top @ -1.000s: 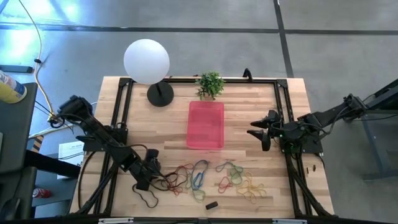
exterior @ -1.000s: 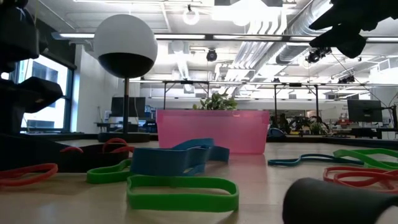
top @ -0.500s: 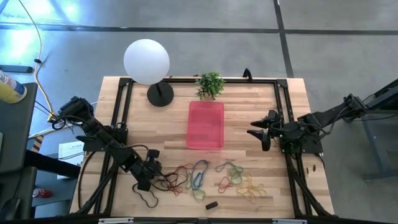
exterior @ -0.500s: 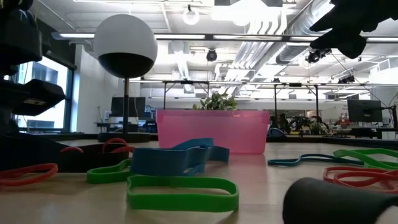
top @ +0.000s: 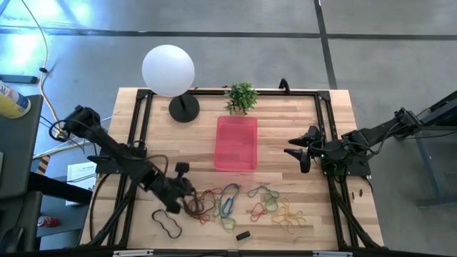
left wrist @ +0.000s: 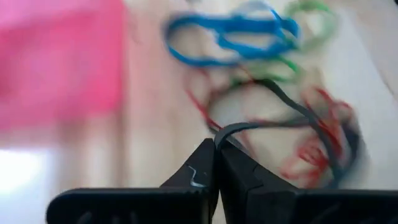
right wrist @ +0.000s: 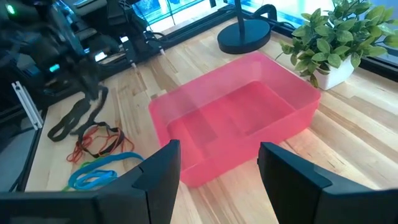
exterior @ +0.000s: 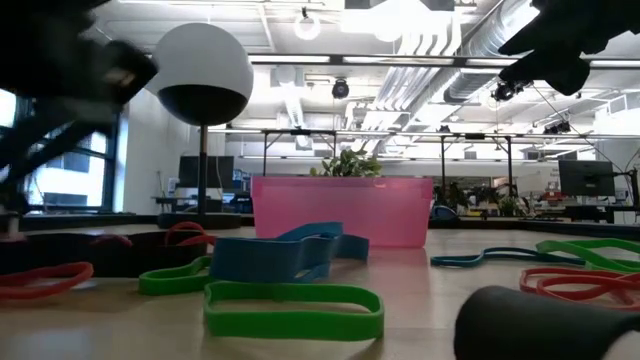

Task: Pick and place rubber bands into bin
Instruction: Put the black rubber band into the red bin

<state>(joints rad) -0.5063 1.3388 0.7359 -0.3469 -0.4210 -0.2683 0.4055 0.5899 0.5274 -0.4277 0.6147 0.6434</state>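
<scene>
Several rubber bands (top: 246, 205), in red, blue, green, yellow and black, lie loose on the wooden table near its front edge. One black loop (top: 166, 223) lies apart to their left. The pink bin (top: 236, 143) stands at mid-table and looks empty in the right wrist view (right wrist: 239, 118). My left gripper (top: 187, 190) is at the left end of the pile, shut on a black band (left wrist: 292, 109). My right gripper (top: 294, 152) hangs open to the right of the bin, holding nothing (right wrist: 219, 149). My left gripper pinches one strand of the black band (left wrist: 231, 129) between its two fingertips, slanting down from the table's left. From the fingers the band arches up and runs off into a tangle of red bands (left wrist: 314, 152), where its far part lies on the table.
A lamp with a white globe (top: 168, 69) and a small potted plant (top: 241, 96) stand along the far edge behind the bin. A small black block (top: 243, 235) lies at the front edge. Black frame rails (top: 330, 121) run along the table's sides.
My left gripper has shut, taking hold of the black band. It has then moved toward the table's right edge and upward, blurred in the low view. The separate black loop has stayed on the table.
</scene>
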